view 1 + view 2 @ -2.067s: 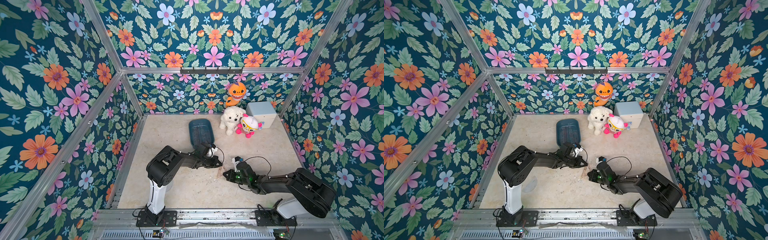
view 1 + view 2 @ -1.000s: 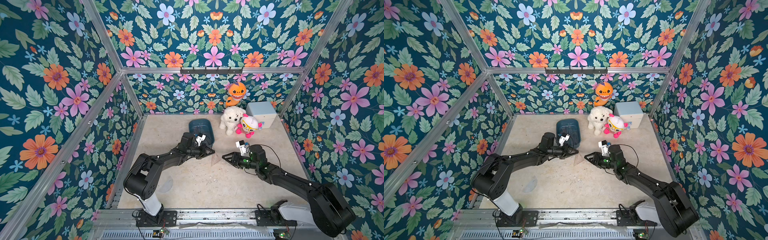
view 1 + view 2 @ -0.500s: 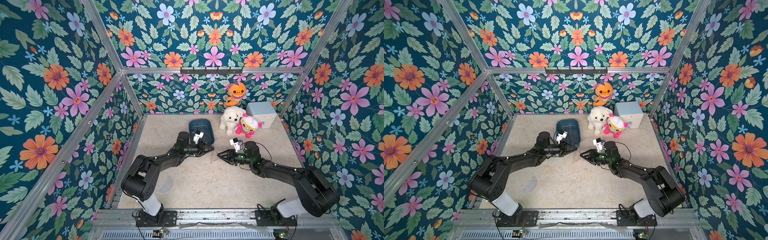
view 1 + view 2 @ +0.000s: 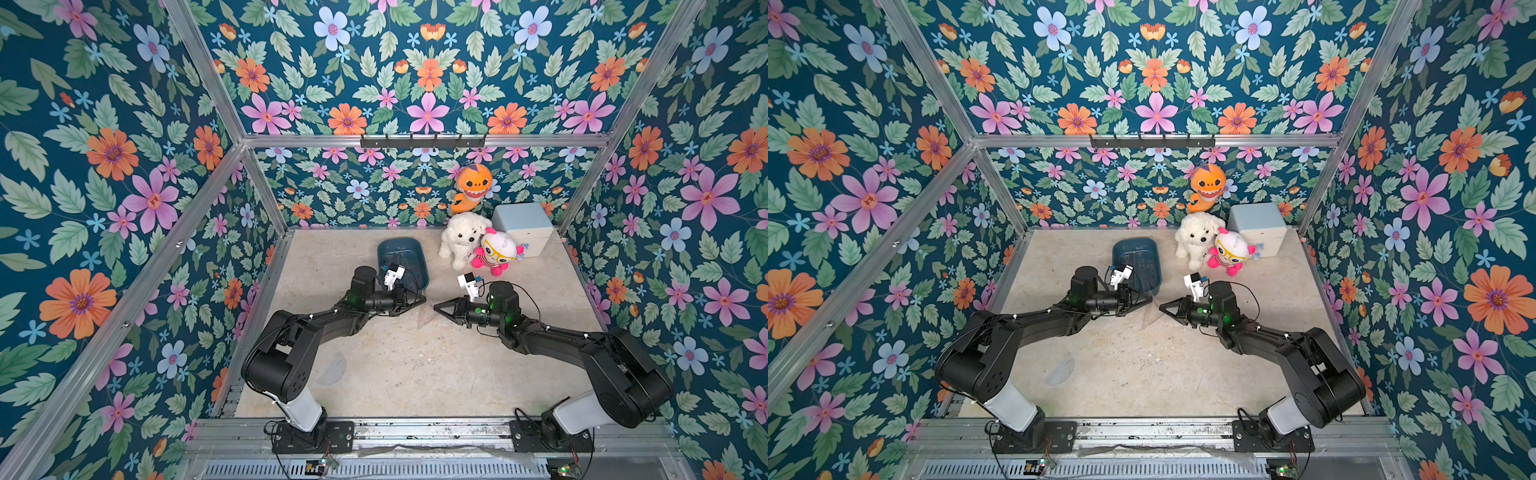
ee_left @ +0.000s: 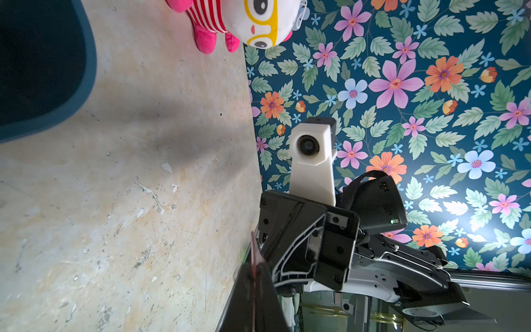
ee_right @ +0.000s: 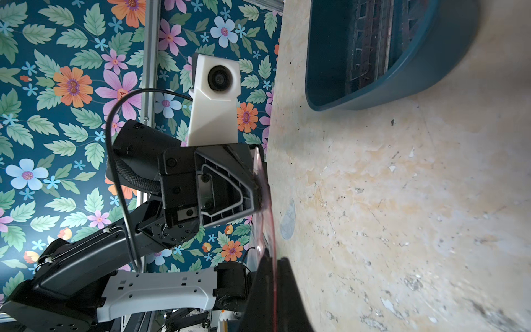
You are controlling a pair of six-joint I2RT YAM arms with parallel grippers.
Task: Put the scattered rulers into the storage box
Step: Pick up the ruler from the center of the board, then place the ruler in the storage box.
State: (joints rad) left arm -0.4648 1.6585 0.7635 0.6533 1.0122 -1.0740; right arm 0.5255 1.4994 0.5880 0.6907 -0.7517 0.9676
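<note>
A thin pink-tinted triangular ruler (image 4: 429, 316) hangs edge-on just above the floor, in front of the storage box (image 4: 401, 249). My left gripper (image 4: 420, 300) is shut on one end of it. My right gripper (image 4: 437, 307) is shut on the other, tip to tip with the left. The left wrist view shows the ruler's pink edge (image 5: 254, 253) running between the shut fingers. In the right wrist view the ruler (image 6: 265, 207) spans from my gripper (image 6: 274, 270) to the left one. Other rulers (image 6: 370, 43) lie in the teal box (image 6: 373, 95). A clear protractor (image 4: 332, 368) lies on the floor near the left arm's base.
Beside the box to the right stand a white plush dog (image 4: 461, 239) and a pink-and-white doll (image 4: 496, 251). Behind them are an orange plush (image 4: 471, 187) and a pale blue cube container (image 4: 523, 228). Floral walls close in three sides.
The right gripper's jaws have closed on the ruler that the left gripper holds. Both arms have come from the front middle of the floor up to the box's near edge.
</note>
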